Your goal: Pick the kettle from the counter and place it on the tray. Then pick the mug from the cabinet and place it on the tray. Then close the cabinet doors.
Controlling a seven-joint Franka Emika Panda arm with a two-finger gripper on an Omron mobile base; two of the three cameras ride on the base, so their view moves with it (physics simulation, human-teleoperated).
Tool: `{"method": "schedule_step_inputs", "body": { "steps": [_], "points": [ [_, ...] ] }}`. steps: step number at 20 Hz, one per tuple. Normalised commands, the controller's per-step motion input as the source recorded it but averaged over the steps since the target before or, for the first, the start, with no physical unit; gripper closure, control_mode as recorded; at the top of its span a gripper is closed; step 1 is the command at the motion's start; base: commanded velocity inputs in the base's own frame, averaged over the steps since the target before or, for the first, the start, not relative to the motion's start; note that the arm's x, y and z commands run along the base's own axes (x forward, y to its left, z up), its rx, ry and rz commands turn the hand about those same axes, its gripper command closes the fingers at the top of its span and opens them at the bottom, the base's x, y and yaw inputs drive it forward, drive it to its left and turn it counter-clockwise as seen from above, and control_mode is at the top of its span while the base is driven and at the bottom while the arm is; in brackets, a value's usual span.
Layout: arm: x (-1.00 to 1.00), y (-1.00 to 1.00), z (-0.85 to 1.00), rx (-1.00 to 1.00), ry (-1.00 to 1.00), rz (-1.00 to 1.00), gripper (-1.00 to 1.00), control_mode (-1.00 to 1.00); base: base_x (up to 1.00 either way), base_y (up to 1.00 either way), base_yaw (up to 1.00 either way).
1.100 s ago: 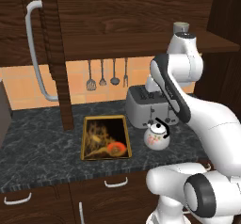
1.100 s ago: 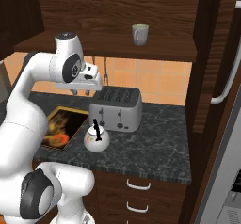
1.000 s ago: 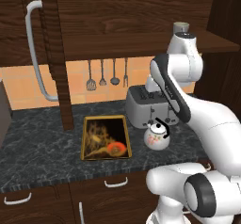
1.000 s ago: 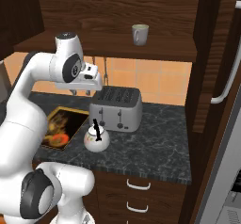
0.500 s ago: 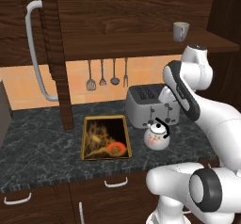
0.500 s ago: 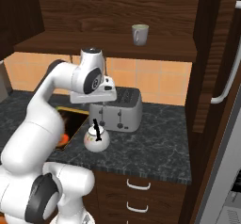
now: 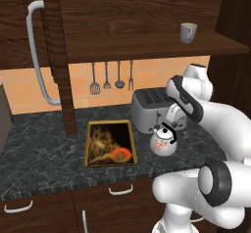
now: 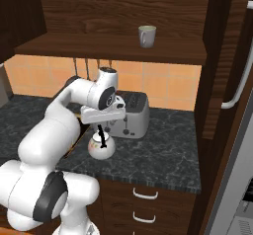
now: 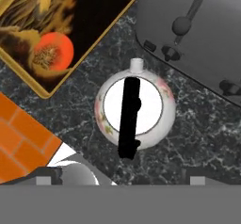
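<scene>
Gripper (image 8: pixel 102 125) hangs directly over the kettle (image 9: pixel 135 106), jaws spread wide, nothing between them, not touching anything. In the hand view the kettle sits dead centre below the camera, so the pincer is lined up above it; the only offset left looks vertical. In the right base view the black handle rises to just under the hand.

Key relation: the kettle's black arched handle (image 9: pixel 129 117) runs as a long bar near vertical in the hand view, slightly tilted, spout (image 9: pixel 136 64) at the top end. The finger tips (image 9: pixel 46 181) show faintly at the bottom left and right of that view, so they open across the handle's short side. Judgement: a straight drop should straddle the handle; little or no wrist turn seems needed.

Kettle stands upright on the counter (image 7: pixel 49 153), just in front of the grey toaster (image 7: pixel 152 107), close to it but whether touching I cannot tell. Risk: the toaster side is tight for one finger.

Tray (image 7: pixel 111 123) lies flat on the counter beside the kettle, near, not touching, a strip of marble between them; in the left base view it is to the kettle's left. Short sideways carry once lifted.

Farther up: mug (image 8: pixel 147 35) upright on the cabinet (image 8: pixel 113 49) shelf, above and behind the toaster, well apart from the gripper. Cabinet doors (image 7: pixel 56 56) stand open, bar handle (image 7: pixel 37 51) visible. Mug and door steps not yet done.
</scene>
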Motion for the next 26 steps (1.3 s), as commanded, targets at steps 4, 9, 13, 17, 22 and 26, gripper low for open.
{"method": "schedule_step_inputs", "body": {
  "steps": [4,9,13,17,22,26],
  "points": [
    [0.47,0.0,-0.42,0.05,0.02,0.11,-1.0,-1.0,0.0,0.0,0.0],
    [0.21,0.02,-0.37,0.01,0.0,0.07,-1.0,-1.0,0.0,0.0,0.0],
    [0.0,0.09,-0.45,0.0,0.01,0.07,-1.0,-1.0,0.0,0.0,0.0],
    [0.0,0.14,-0.29,0.0,0.0,0.06,-1.0,-1.0,0.0,0.0,0.0],
    [0.01,0.03,-0.1,0.0,0.0,0.02,1.0,-1.0,0.0,0.0,0.0],
    [-0.15,0.0,0.04,0.01,0.02,-0.09,1.0,-1.0,0.0,0.0,0.0]
  ]
}}
